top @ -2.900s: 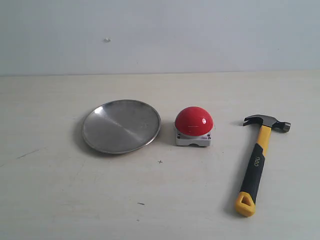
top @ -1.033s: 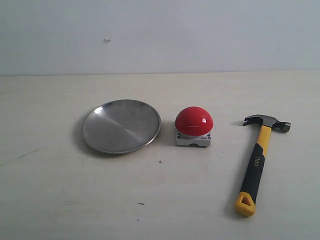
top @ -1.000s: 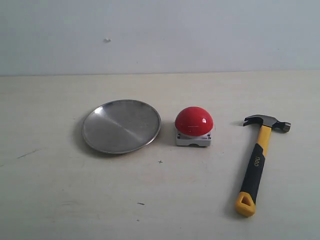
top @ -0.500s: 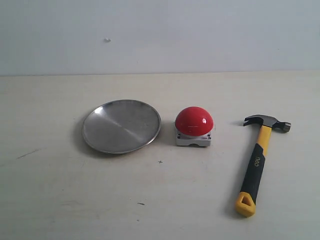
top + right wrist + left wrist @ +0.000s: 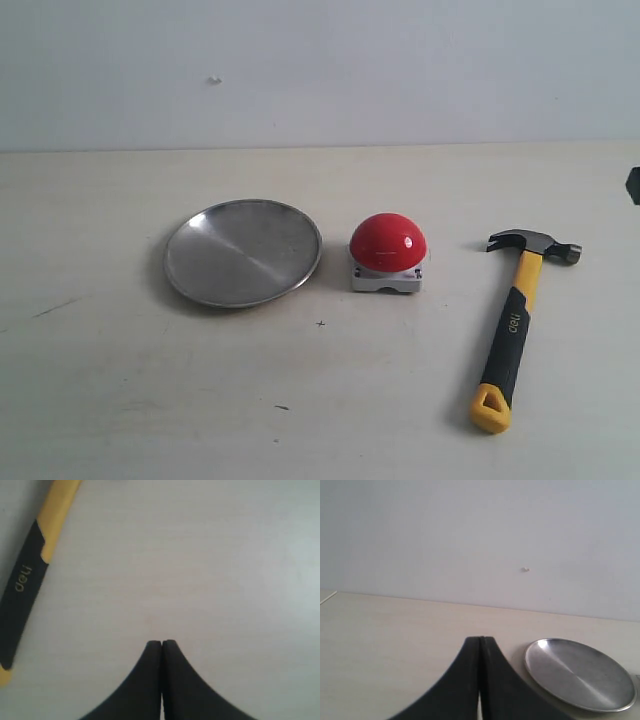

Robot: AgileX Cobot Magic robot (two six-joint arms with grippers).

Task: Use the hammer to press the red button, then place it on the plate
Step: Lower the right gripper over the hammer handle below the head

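Note:
The hammer (image 5: 512,330) lies flat on the table at the right, dark head far, yellow looped end near. Its yellow-and-black handle (image 5: 27,575) shows in the right wrist view, off to one side of my right gripper (image 5: 161,642), which is shut on nothing above bare table. A dark bit of the right arm (image 5: 633,186) pokes in at the exterior view's right edge. The red button (image 5: 388,242) sits mid-table on its grey base. The silver plate (image 5: 243,252) lies left of it. My left gripper (image 5: 480,639) is shut and empty, with the plate (image 5: 580,674) beside it.
A pale wooden table (image 5: 320,400) with a few small dark marks carries everything. A plain light wall (image 5: 320,70) stands behind its far edge.
A dark part of the right arm has come into the exterior view at the right edge. The hammer, button and plate have not moved.

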